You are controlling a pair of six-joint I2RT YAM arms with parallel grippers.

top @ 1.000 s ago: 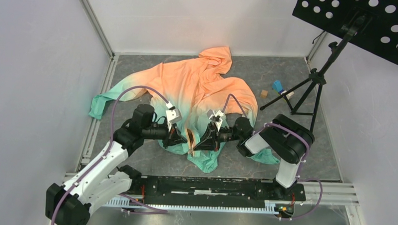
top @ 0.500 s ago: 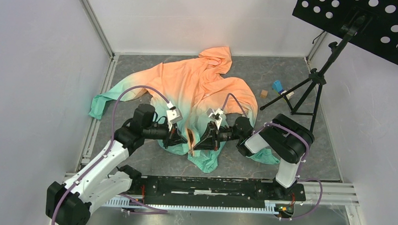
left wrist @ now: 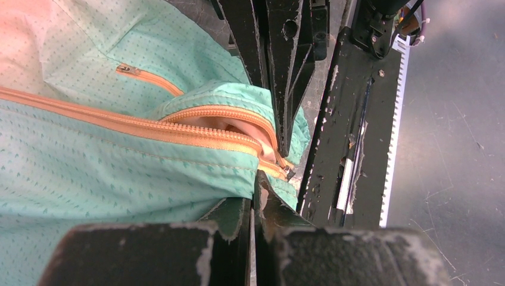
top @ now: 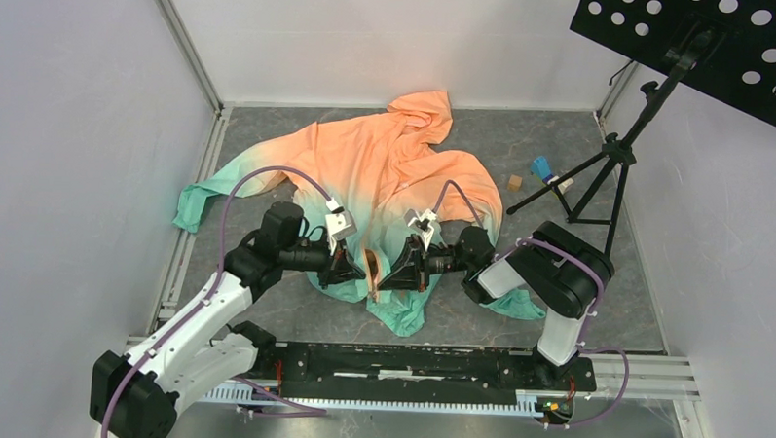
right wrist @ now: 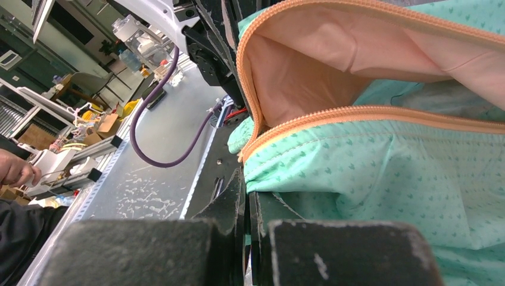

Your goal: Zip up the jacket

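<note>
Motion over the last second is very small. The left gripper (top: 348, 268) and the right gripper (top: 399, 270) stay face to face just behind the black rail (top: 408, 361) at the near edge of the grey counter (top: 458, 324). Neither one seems to have crept toward its partner. For the task this probably means fine alignment: the two bottom ends of the zipper are being brought together, and no closing has begun.

Both grippers are closed narrow on cloth. In the left wrist view, the left fingers pinch the mint green hem of the thin hooded jacket (top: 386, 161) just under the lower end of its orange front zipper (left wrist: 196, 134). The black fingers of the right gripper come down from above onto the opposite edge of the open zipper. In the right wrist view, the right fingers clamp the mint fabric just below one row of teeth. The other row curves away and pale lining shows between them, so the zipper is open there. Whether the slider is seated cannot be told.

Farther back, the jacket lies spread on the counter, with its orange body and hood toward the far wall. Beyond it on the right are a small wooden cube (top: 514, 182), a small blue block (top: 542, 168) and a black music stand (top: 610, 159).
</note>
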